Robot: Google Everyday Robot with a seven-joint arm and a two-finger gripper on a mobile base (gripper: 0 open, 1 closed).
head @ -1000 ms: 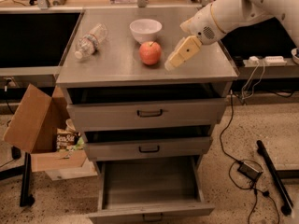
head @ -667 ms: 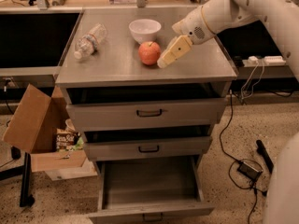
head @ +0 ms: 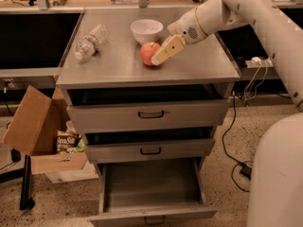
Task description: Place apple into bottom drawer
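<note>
The red-orange apple sits on the grey cabinet top, just in front of a white bowl. My gripper, tan at its tip on a white arm, reaches in from the upper right and is right at the apple's right side, overlapping its edge. The apple rests on the surface. The bottom drawer is pulled out below the two upper drawers and shows a bare grey floor.
A clear plastic bottle lies on the left of the cabinet top. An open cardboard box stands on the floor to the left. Cables run on the floor at right. Part of my white arm fills the lower right.
My gripper has moved left across the cabinet top, from beside the apple to right against its right side. The apple, bowl and drawers have not moved.
</note>
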